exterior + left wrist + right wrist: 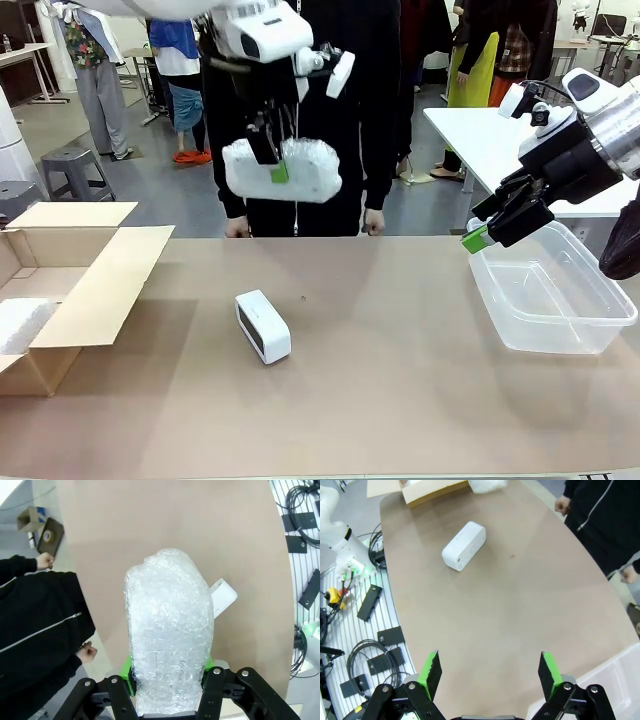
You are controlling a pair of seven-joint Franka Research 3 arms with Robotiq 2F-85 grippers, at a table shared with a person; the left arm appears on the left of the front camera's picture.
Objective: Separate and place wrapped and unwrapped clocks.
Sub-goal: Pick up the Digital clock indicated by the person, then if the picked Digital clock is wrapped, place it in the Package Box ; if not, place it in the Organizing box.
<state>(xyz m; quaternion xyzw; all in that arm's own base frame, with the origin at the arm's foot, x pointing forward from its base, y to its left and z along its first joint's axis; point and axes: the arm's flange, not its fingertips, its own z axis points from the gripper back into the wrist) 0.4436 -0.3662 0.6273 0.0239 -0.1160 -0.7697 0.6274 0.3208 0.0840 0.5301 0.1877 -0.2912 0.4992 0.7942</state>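
Left fingers (216, 692) gripping wrapped clock (169, 630), right fingers (431, 670) spread

White arms (265, 35), black claw (489, 669), green pads (431, 672)

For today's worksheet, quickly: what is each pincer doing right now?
Left pincer: closed on the wrapped bundle.
Right pincer: open, holding nothing.

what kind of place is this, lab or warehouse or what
Most likely a robotics lab or workshop: robot arms at a brown worktable, cables and black plates on the ribbed metal platform beside it, other people near a white table behind.
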